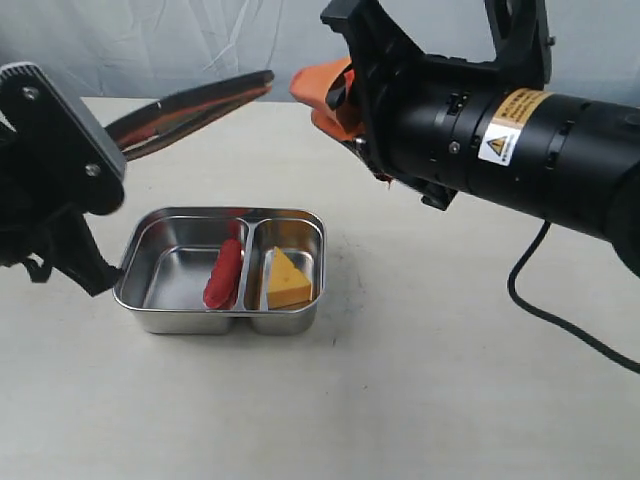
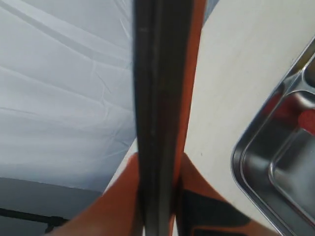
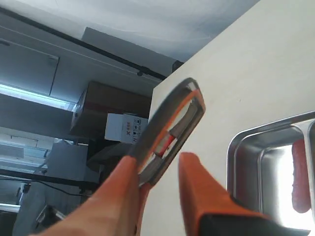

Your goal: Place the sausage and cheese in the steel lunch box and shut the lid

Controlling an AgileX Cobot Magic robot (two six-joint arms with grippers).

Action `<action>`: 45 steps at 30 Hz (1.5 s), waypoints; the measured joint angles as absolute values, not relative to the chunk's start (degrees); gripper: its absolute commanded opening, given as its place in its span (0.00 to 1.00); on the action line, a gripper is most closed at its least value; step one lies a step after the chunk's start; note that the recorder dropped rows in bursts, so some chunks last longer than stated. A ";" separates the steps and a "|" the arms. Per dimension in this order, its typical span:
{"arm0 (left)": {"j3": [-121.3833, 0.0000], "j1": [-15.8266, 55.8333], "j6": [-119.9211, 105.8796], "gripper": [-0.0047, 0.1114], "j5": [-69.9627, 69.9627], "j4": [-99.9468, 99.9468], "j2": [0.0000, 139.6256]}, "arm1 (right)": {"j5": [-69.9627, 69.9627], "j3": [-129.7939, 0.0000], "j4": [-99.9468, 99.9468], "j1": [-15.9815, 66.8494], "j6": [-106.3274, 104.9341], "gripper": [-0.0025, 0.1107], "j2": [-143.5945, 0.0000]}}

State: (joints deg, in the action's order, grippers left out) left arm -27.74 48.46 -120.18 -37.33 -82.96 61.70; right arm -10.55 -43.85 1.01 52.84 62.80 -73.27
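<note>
As left jaws pinch lid [image 1: 190, 108] (tilted), arm [image 1: 55, 165] aloft

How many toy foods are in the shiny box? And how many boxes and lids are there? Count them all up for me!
Toy foods: 2, the sausage and the cheese
Steel lunch box: 1
Lid: 1
Total: 4

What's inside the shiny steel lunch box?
Glossy red toy sausage in one compartment, yellow cheese wedge in the other. Nothing hidden: shiny steel lid is off, in the left tool.
</note>
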 measured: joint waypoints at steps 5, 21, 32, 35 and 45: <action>-27.65 55.33 -120.18 0.04 -47.64 -83.07 66.83 | -10.63 -43.85 -2.79 52.25 65.29 0.14 -75.43; -27.65 65.57 -120.18 0.04 -60.39 -91.82 71.22 | 12.76 -43.85 -40.35 44.27 50.25 0.14 -76.03; -28.93 65.57 -120.18 0.04 -59.43 -91.91 71.29 | 11.37 -44.54 -35.23 44.10 47.55 0.14 -76.19; -29.13 65.57 -120.18 0.04 -58.78 -91.91 71.29 | 13.05 -46.66 -26.02 42.50 49.49 0.14 -77.38; -29.13 65.57 -120.18 0.04 -57.39 -93.32 71.29 | 44.24 -63.77 32.02 28.22 -2.96 0.14 -87.60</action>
State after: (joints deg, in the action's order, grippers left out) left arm -29.13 65.57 -120.18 -57.39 -93.32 71.29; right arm 44.24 -63.77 32.02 28.22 -2.96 -87.60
